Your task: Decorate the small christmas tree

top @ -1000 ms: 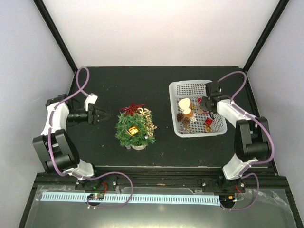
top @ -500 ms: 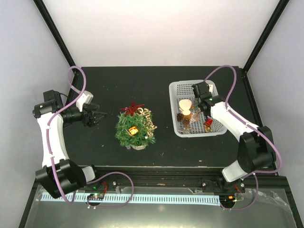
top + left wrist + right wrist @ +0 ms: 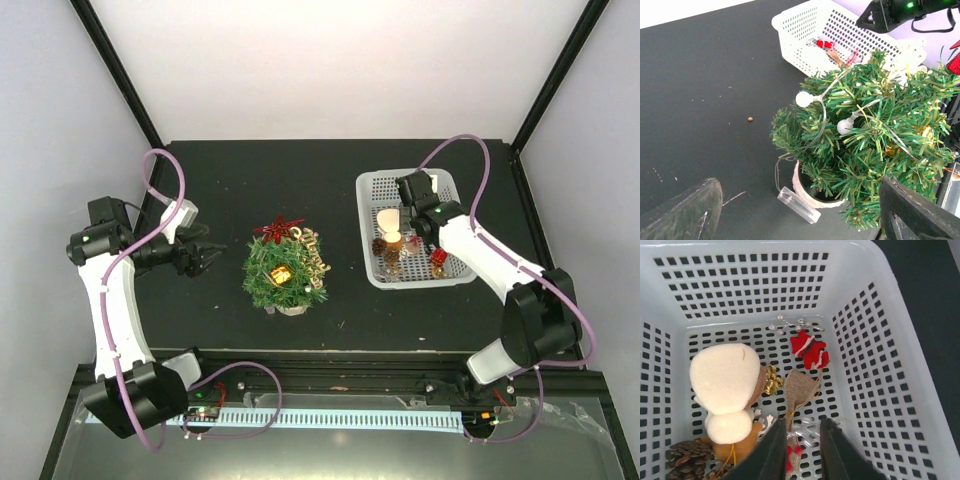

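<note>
Robot lab, white enclosure walls [image 3: 340, 60], black table [image 3: 300, 180]

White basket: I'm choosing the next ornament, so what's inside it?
The white basket holds a cream plush figure, red ornament, burlap pouch, gold bell, silver sprig and pine cone. Anything beneath the plush figure or the right gripper is hidden.

Upright bushy small christmas tree [image 3: 285, 272]
</note>
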Tool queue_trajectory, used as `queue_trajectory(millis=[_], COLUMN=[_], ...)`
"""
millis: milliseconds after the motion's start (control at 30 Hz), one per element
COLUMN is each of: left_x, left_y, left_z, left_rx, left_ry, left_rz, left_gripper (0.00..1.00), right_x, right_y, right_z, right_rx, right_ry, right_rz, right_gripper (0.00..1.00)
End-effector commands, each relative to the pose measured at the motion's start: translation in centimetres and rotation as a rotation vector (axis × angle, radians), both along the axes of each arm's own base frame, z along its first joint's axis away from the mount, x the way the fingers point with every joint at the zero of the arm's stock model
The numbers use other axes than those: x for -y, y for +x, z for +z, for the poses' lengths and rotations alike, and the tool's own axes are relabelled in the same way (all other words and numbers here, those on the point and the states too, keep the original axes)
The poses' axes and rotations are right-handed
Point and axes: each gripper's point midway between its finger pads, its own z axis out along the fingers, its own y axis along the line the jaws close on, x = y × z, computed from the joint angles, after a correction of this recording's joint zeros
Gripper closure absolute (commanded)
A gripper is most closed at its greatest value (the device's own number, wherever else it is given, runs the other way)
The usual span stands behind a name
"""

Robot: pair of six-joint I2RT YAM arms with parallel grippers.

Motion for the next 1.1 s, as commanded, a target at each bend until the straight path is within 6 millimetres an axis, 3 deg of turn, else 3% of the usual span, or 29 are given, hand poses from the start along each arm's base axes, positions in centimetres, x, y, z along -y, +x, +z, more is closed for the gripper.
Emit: queue_trajectory(millis=[0,67,167,200,300,433,567,633,767,1067], left_x=[0.3,0.3,0.3,0.3,0.3,0.1,-0.2,-0.3,-0.3,-0.3], left_y=[-0.6,-0.6,-0.5,-0.5,-0.4,0.1,0.5,0.7,0.9,1.1], left_z=[-0.1,-0.3,-0.5,-0.6,-0.9,-1.3,-1.8,-2.1,-2.3,-2.8], left_rx=[-0.015,-0.018,-0.024,-0.028,-0.038,-0.051,-0.060,-0.067,-0.075,-0.088], left_ry=[-0.014,-0.013,-0.017,-0.020,-0.029,-0.040,-0.040,-0.041,-0.048,-0.065], left_rz=[-0.008,-0.008,-0.012,-0.013,-0.016,-0.014,-0.010,-0.009,-0.017,-0.029], left_gripper=[0.14,0.14,0.14,0.14,0.14,0.14,0.14,0.14,0.14,0.14], right_x=[-0.8,-1.0,-0.9,-0.5,0.5,1.7,0.7,0.1,-0.3,-0.3], right_y=[0.9,0.9,1.0,1.2,1.7,2.6,3.3,3.6,3.9,4.0], right_z=[0.1,0.1,-0.2,-0.4,-1.9,-4.3,-6.6,-7.2,-7.7,-9.2], right_rx=[0.006,0.020,0.015,0.009,-0.043,-0.121,-0.193,-0.204,-0.204,-0.234], right_ry=[0.030,0.048,0.050,0.046,0.099,0.154,0.188,0.204,0.212,0.187], right_rz=[0.010,0.018,0.003,-0.015,-0.058,-0.104,-0.060,-0.037,-0.008,0.006], right_gripper=[0.85,0.95,0.95,0.93,0.75,0.73,0.73,0.71,0.53,0.51])
